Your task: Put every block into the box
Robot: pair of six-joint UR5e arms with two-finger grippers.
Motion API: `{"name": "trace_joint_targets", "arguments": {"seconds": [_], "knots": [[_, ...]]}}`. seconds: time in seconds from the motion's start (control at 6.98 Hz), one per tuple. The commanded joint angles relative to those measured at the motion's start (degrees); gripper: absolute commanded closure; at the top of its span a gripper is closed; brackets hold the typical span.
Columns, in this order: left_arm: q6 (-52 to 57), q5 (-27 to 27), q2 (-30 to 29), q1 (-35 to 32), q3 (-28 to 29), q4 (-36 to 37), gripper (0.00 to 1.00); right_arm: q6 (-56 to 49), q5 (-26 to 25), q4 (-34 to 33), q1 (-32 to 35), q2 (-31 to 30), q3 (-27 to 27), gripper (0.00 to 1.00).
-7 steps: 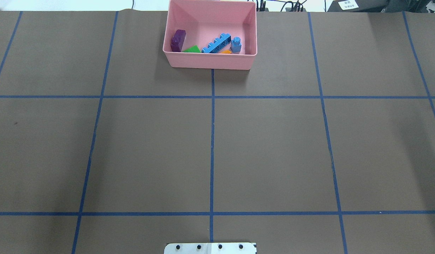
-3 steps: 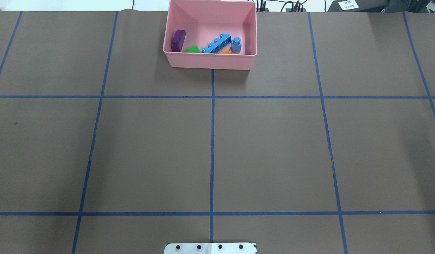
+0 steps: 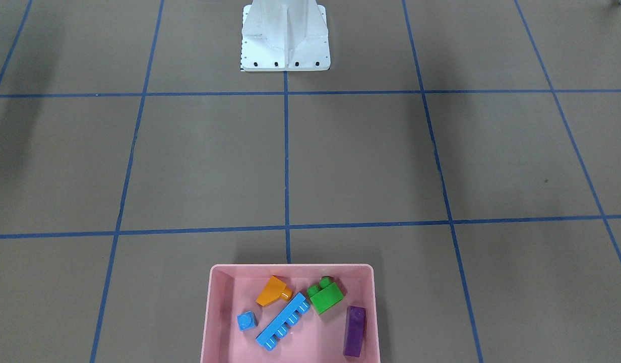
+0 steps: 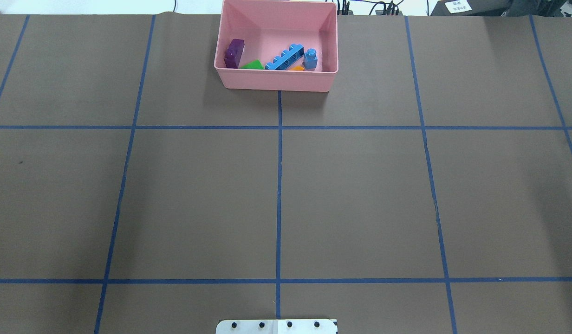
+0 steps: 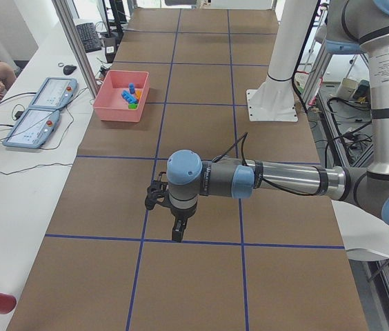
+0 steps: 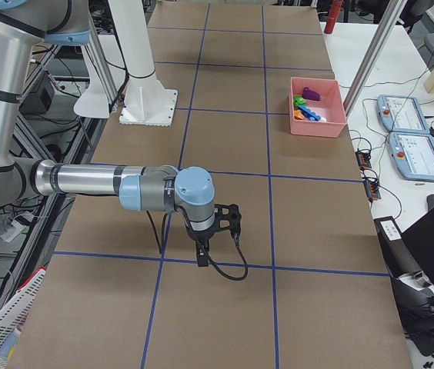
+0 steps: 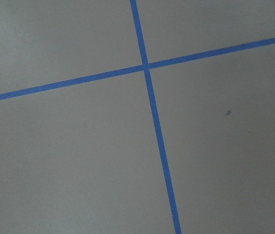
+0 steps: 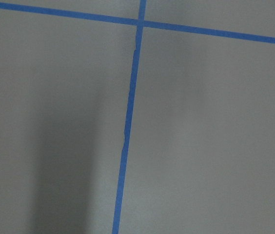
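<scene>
The pink box (image 3: 290, 267) stands at the table's far middle edge (image 4: 276, 81). All five blocks lie inside it: orange sloped (image 3: 271, 292), small blue cube (image 3: 246, 320), long blue strip (image 3: 283, 321), green two-stud (image 3: 325, 296) and purple (image 3: 354, 331). My left gripper (image 5: 177, 231) shows only in the exterior left view, high over the table far from the box. My right gripper (image 6: 201, 254) shows only in the exterior right view, also far from the box. I cannot tell whether either is open or shut. The wrist views show only bare mat and tape.
The white robot base (image 3: 285, 38) stands at the near middle edge (image 4: 276, 326). Blue tape lines grid the brown mat. Control tablets (image 5: 43, 110) and cables lie on the side bench beyond the box, where a seated person shows.
</scene>
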Motion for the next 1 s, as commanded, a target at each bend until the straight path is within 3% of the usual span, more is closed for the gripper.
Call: {"name": "trace_joint_targets", "arguments": {"seconds": [0.0, 0.86], "knots": [[-0.29, 0.38, 0.09, 0.0, 0.59, 0.0, 0.0, 0.09, 0.07, 0.03, -0.04, 0.0, -0.07, 0.0], [-0.29, 0.56, 0.26, 0.0, 0.68, 0.0, 0.0, 0.62, 1.39, 0.03, -0.04, 0.08, -0.07, 0.0]]}}
